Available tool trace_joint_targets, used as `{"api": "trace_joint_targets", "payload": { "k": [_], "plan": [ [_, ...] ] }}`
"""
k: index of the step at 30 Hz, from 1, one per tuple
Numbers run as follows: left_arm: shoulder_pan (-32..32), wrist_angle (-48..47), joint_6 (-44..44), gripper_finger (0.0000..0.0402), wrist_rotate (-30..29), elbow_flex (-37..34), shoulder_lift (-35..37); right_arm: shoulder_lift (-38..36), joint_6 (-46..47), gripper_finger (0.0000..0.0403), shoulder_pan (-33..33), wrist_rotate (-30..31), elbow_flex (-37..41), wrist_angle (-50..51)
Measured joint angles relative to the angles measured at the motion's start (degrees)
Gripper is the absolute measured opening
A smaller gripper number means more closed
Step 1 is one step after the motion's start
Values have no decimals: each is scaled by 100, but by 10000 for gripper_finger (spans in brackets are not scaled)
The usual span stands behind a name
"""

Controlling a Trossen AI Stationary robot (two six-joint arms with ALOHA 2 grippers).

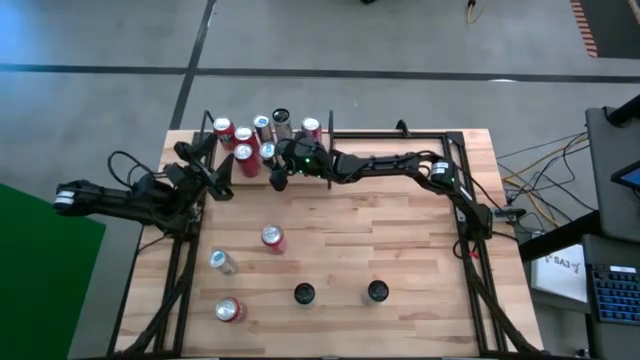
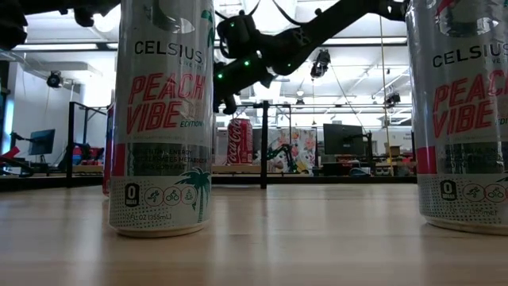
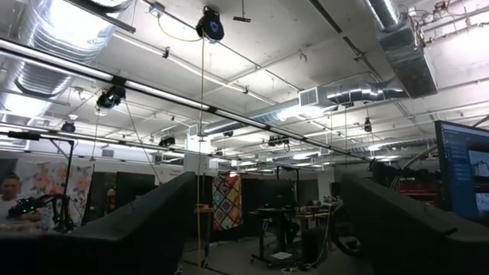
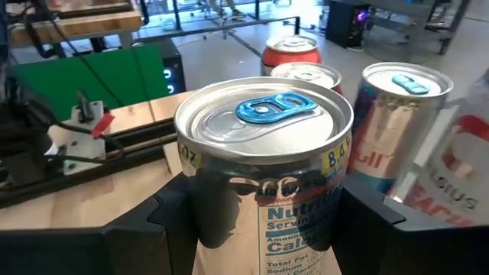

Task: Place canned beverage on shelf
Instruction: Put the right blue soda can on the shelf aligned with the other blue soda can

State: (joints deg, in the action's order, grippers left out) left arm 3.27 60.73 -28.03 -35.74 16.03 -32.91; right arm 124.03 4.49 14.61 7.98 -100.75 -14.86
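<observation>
In the right wrist view, a silver can with a blue pull tab (image 4: 263,137) stands upright between the fingers of my right gripper (image 4: 260,229), which is shut on it. Seen from above, that gripper (image 1: 272,160) reaches from the table's right to the cans grouped at the far left (image 1: 243,135) on the shelf (image 1: 380,142). A red can (image 2: 240,141) stands on the shelf board beside its black upright rod (image 2: 263,143). My left gripper (image 3: 267,221) is open, points up at the ceiling and waits at the table's left edge (image 1: 212,170). My right gripper pinches the can's side wall (image 4: 200,206) just below the top rim, one finger (image 4: 145,229) on each side. The fingers come level from the table's right. The can sits upright, top up; its bottom is out of view.
Two tall silver cans stand upright near the front edge (image 1: 304,294) (image 1: 377,291). More cans are at mid left: a red one (image 1: 272,238), a silver one (image 1: 222,262) and a red one (image 1: 229,310). Black frame rods run along both table sides (image 1: 470,250).
</observation>
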Motion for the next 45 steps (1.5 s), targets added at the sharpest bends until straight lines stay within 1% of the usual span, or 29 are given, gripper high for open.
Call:
{"api": "trace_joint_targets", "payload": {
  "k": [3,6,22,30,38,45],
  "plan": [
    [0,-28,0,310,-129,0,0,0,4,209,2,44,0,-49],
    [0,-38,0,310,-239,0,0,0,23,210,0,262,0,-31],
    [0,-39,0,310,-243,-2,0,0,197,210,4,567,57,263],
    [0,-39,-2,310,-243,-2,-2,0,316,210,4,569,70,507],
    [0,-43,-2,310,-243,-2,-2,0,237,210,-9,564,113,207],
    [0,-48,-42,310,-244,-2,-2,0,319,210,-15,570,555,-478]
  ]
}}
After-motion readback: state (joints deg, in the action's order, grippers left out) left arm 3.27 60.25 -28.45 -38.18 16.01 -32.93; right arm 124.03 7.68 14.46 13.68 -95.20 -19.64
